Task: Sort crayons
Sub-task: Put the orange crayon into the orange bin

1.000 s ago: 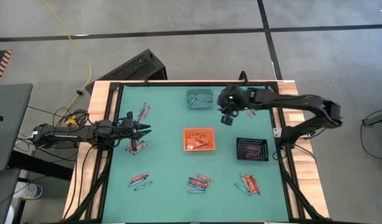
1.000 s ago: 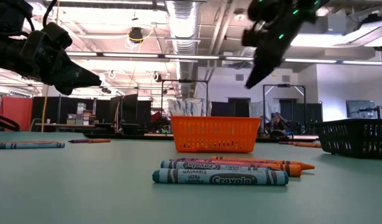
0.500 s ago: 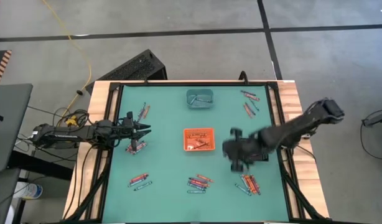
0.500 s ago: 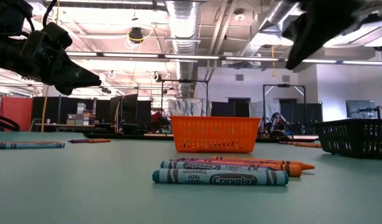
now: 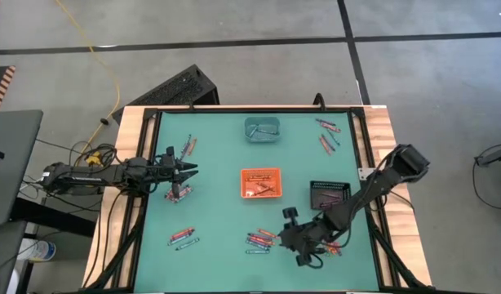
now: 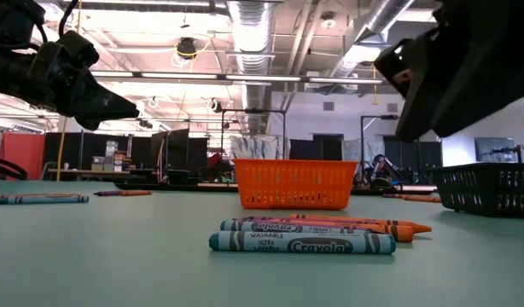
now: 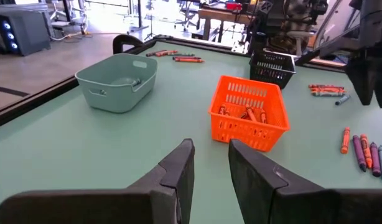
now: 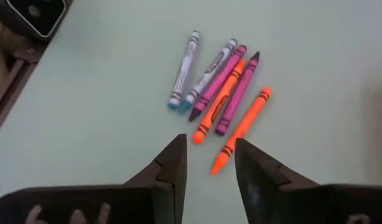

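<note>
The right hand [image 8: 206, 155], empty and slightly parted, is hovering over the near crayons [image 8: 219, 93]; it should be centring on one.

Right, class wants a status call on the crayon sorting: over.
Right gripper open, empty, above the front crayons. Left gripper parked at the left side, empty. Orange tray holds a few. Nothing in the way.

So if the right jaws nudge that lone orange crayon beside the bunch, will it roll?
Probably. The thin round paper-wrapped orange crayon lies flat on the smooth green table, so a sideways nudge likely rolls it. It looks stiff and light, though it might snap if squeezed hard. The right gripper hovers just short of it, jaws open.
</note>
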`<move>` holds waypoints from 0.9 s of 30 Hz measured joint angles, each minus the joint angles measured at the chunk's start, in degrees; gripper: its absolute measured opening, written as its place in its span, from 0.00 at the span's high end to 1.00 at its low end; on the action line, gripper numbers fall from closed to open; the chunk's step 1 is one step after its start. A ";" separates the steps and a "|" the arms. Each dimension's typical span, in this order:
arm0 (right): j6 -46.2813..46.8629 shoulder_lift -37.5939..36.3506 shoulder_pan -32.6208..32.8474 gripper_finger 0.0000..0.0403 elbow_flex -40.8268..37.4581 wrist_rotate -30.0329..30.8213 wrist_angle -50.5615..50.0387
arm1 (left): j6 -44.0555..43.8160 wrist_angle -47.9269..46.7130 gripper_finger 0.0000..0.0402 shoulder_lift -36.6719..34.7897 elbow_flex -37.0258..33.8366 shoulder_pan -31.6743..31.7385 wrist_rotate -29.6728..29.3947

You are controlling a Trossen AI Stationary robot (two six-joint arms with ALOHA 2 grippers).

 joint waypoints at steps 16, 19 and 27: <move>9.86 0.07 4.97 0.68 -14.94 1.36 19.88 | 0.00 -0.01 0.78 0.00 0.00 0.00 0.02; 14.17 -0.72 5.59 0.68 -14.54 0.54 14.77 | 0.00 -0.01 0.78 0.00 0.00 0.00 0.02; 15.08 -3.41 3.37 0.68 -11.37 2.93 9.98 | 0.00 -0.02 0.78 -0.02 0.00 0.00 0.02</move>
